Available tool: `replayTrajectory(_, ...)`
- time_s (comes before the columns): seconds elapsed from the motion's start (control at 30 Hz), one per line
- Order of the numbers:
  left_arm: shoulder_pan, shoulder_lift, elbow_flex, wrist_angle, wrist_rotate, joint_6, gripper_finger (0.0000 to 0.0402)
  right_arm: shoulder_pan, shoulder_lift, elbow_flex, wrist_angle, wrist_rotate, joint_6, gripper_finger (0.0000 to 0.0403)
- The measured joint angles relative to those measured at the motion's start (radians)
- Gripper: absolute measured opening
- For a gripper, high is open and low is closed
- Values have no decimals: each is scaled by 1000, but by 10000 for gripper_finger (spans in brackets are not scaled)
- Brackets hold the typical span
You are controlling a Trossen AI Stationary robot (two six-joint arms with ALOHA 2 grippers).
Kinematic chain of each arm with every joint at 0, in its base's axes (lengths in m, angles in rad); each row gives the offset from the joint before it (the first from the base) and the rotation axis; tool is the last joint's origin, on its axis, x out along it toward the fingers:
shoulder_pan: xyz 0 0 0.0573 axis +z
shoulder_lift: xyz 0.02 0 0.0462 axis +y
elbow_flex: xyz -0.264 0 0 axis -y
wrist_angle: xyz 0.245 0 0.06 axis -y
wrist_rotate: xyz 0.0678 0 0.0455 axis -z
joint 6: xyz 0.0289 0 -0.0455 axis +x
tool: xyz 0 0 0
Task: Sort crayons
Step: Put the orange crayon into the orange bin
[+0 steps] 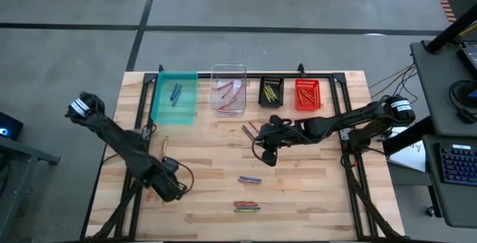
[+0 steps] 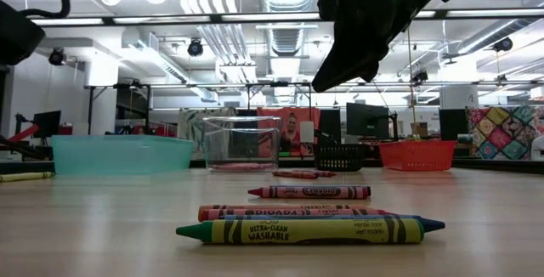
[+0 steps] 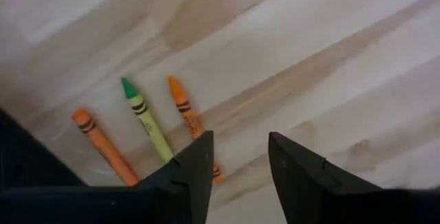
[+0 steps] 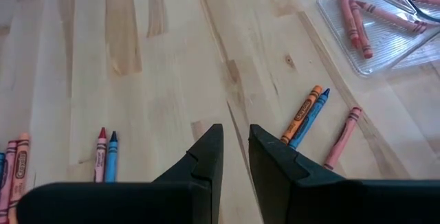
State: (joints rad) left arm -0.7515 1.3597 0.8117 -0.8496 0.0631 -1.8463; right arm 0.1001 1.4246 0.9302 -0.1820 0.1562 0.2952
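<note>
Loose crayons lie flat on the wooden table: a group near the front [image 1: 247,206], a pair [image 1: 250,179], and several near the bins [image 1: 248,131]. My right gripper [image 1: 268,153] hangs above the table's middle with only a narrow gap between its fingers [image 4: 234,141] and nothing in it. An orange and a blue crayon [image 4: 306,114] and a pink one [image 4: 342,138] lie beyond it. My left gripper [image 1: 170,187] is open and empty [image 3: 239,148] low over the front left. Two orange crayons [image 3: 189,117] and a green-tipped one [image 3: 146,117] lie just beyond its fingers.
Along the far edge stand a teal bin [image 1: 175,95] with blue crayons, a clear bin [image 1: 229,90] with red ones, a black bin [image 1: 270,92] and a red bin [image 1: 307,94]. Several crayons lie at the left. Bare wood lies between the crayon groups.
</note>
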Motion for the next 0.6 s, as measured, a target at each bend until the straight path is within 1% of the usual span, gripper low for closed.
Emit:
replayTrajectory(0.2, -15, 120, 68, -58, 7, -3, 143, 0, 0, 0, -1, -3, -5, 59)
replayTrajectory(0.37, -28, 179, 84, -65, 10, -7, 143, 0, 0, 0, -1, -8, -20, 59)
replayTrajectory(0.6, -54, 226, 83, -68, 14, -60, 137, 11, 0, 0, -2, -8, -50, 59)
